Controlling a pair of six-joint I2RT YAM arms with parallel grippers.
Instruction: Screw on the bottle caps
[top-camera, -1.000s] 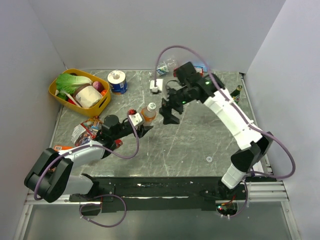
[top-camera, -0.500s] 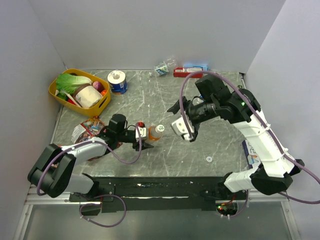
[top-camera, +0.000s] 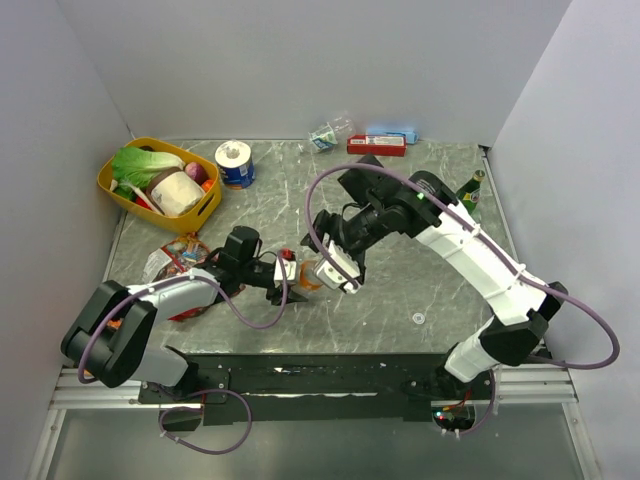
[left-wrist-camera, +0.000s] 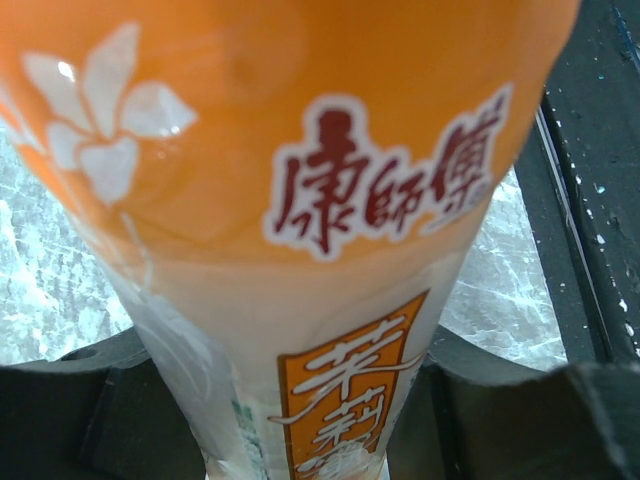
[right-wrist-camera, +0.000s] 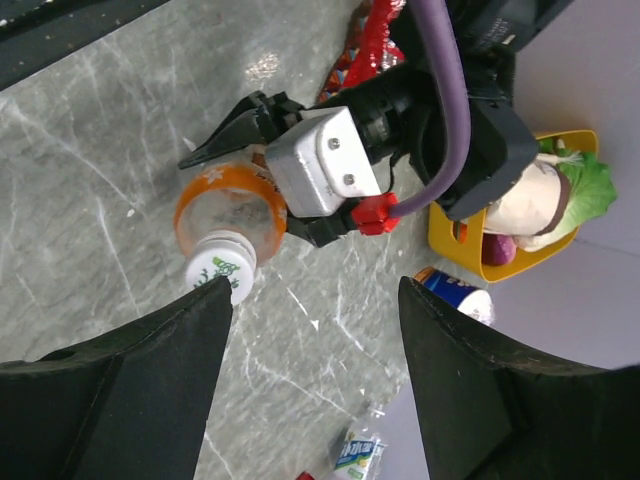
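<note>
Clamping the orange drink bottle (right-wrist-camera: 225, 215) near the front of the table (top-camera: 400, 290), the left gripper (left-wrist-camera: 300, 420) is closed firmly around its body, seemingly to stop it spinning under a twist. Just beyond, the right gripper (right-wrist-camera: 315, 290) hangs over the neck with jaws parted and holding nothing, one finger beside the white cap (right-wrist-camera: 220, 270) sitting on the mouth, probably lining up to pinch and turn it. Far back by the wall, the water bottle (top-camera: 328, 133) lies on its side, well apart.
</note>
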